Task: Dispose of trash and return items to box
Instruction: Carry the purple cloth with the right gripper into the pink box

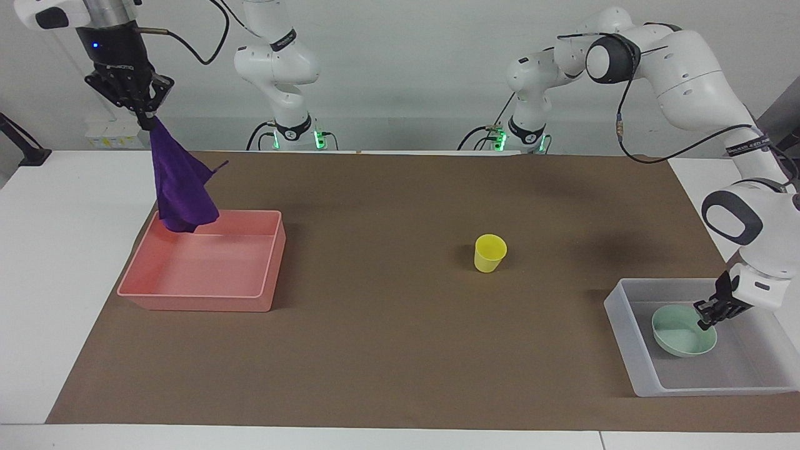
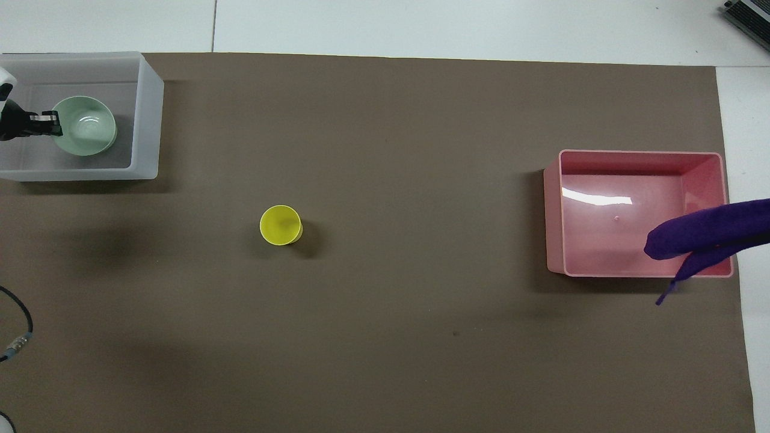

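Your right gripper (image 1: 147, 125) up high, pinched tight on soft deep-purple cloth rag (image 1: 178, 187). Rag hangs down over corner of pink plastic tray (image 1: 197, 300), the corner nearer robots, at right arm's end of table.

Your left gripper (image 1: 707, 320) low inside see-through whitish plastic box (image 1: 631, 350), squeezed on rim of pale mint-green bowl (image 1: 680, 334). You cannot tell if bowl touches box floor.

Small yellow plastic cup (image 1: 489, 253) stands alone on brown paper mat (image 1: 400, 350), between tray and box.
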You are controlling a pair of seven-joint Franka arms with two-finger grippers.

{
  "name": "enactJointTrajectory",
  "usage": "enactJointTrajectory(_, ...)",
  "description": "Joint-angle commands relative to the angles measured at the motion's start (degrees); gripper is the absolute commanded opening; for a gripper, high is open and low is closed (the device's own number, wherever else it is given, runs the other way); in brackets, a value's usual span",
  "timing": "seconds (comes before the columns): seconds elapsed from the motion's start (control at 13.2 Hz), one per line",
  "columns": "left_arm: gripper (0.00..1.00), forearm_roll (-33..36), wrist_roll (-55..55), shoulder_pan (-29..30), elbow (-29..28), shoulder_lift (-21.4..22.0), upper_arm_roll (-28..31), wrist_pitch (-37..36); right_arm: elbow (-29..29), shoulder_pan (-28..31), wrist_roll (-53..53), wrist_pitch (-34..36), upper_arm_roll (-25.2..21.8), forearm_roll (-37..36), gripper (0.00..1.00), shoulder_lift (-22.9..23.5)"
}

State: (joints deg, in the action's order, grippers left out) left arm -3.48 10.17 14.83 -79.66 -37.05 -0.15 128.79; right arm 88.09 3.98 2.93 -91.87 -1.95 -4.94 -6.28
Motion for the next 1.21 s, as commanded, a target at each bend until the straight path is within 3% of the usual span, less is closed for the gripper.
enactJointTrajectory(0.0, 0.19, 1.0, 0.4, 0.5, -2.5, 2.0, -0.2, 1.5, 5.1, 0.8, 1.2, -6.5, 0.3, -0.8, 0.0, 0.4)
enactJointTrajectory(0.15, 0.4, 1.2, 0.6, 0.5, -2.1, 2.0, -0.2, 1.3, 8.0, 1.3, 0.6, -11.5, 0.3, 0.1, 0.0, 2.3)
enactJointTrajectory(0.23, 0.56, 1.3, 0.6, 0.6, -2.1, 2.0, -0.2, 1.1, 12.4, 1.7, 0.9, -15.2, 0.4, 0.2, 0.0, 1.6)
enactJointTrajectory(0.45, 0.81, 2.8, 0.9, 0.5, -1.8, 2.0, -0.2, 0.8, 28.4, 1.9, 0.9, -26.8, 0.3, 0.3, 0.0, -4.6)
enactJointTrajectory(0.6, 0.97, 3.7, 1.0, 0.3, -1.7, 2.5, -0.2, 0.8, 29.3, 2.2, 1.0, -27.5, 0.2, 0.3, 0.0, -4.4)
enactJointTrajectory(0.98, 1.0, 3.6, 1.0, -2.6, -2.6, 11.0, -0.5, -5.2, 30.7, 3.8, 0.4, -33.0, 0.3, 0.4, 0.0, -0.1)
enactJointTrajectory(1.13, 1.0, 3.6, 1.0, -4.5, -4.6, 15.0, -0.5, -7.8, 30.9, 4.9, 0.3, -38.7, 0.3, 0.5, 0.0, 5.6)
